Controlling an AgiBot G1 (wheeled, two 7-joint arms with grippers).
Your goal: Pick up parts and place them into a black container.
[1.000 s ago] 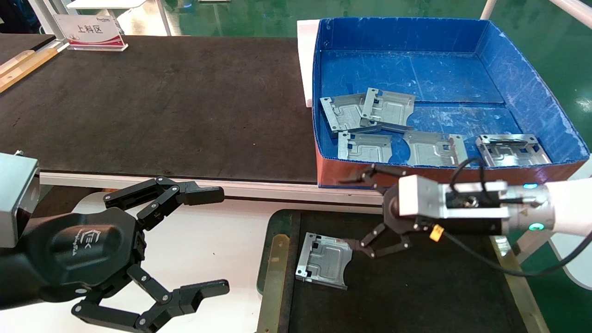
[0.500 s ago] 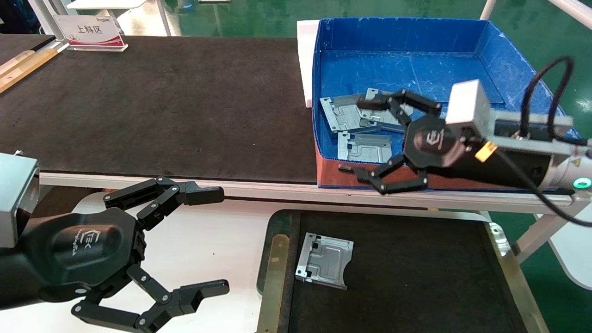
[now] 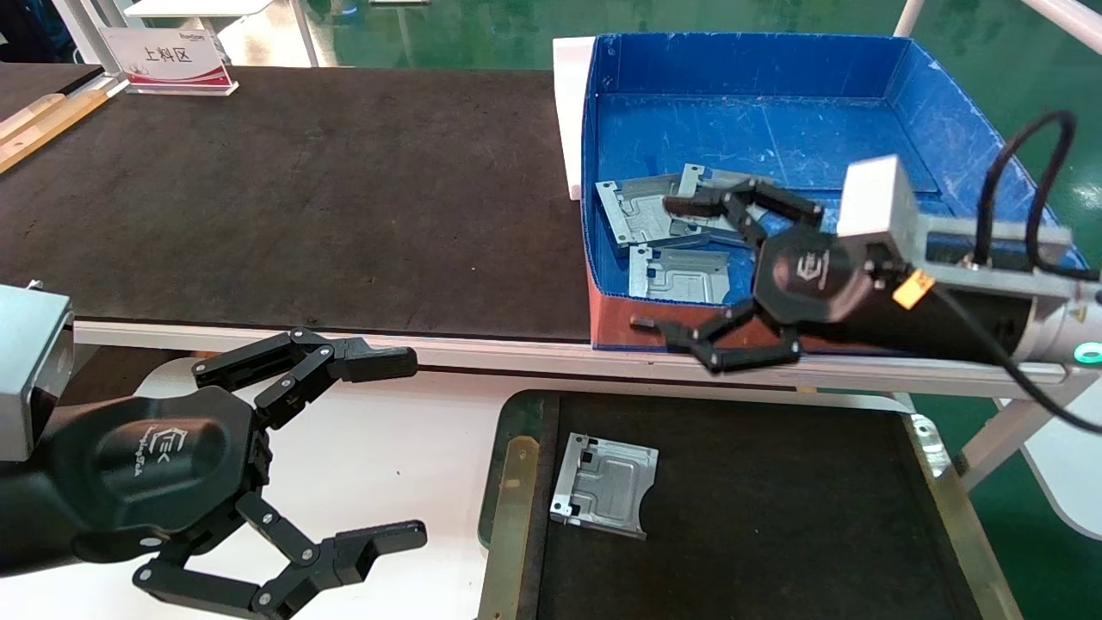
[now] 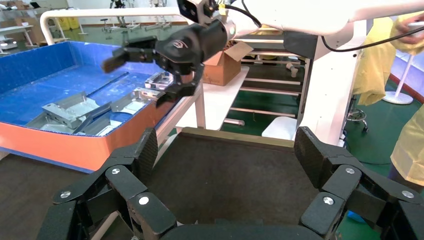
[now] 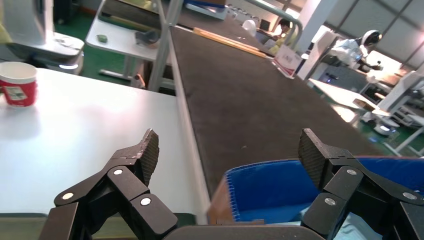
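Note:
One silver-grey part (image 3: pixel 605 485) lies flat on the floor of the black container (image 3: pixel 775 534), near its left rail. Several more parts (image 3: pixel 678 274) lie in the blue box, which also shows in the left wrist view with parts (image 4: pixel 70 110) inside. My right gripper (image 3: pixel 659 264) hangs open and empty over the box's front left corner, one finger above the parts and the other in front of the red wall. Its own view shows the right gripper (image 5: pixel 230 150) with nothing between the fingers. My left gripper (image 3: pixel 409 448) is parked open at the near left.
The blue box (image 3: pixel 775 129) with a red front stands behind the container on the table's right. A long black mat (image 3: pixel 301 198) runs to the left, with a sign (image 3: pixel 168 58) at its far end. A red cup (image 5: pixel 17 85) stands on the white table (image 3: pixel 430 413).
My right gripper let go of the part in the black container and rose back to the blue box's front left corner, then dipped slightly. The left arm stayed still.

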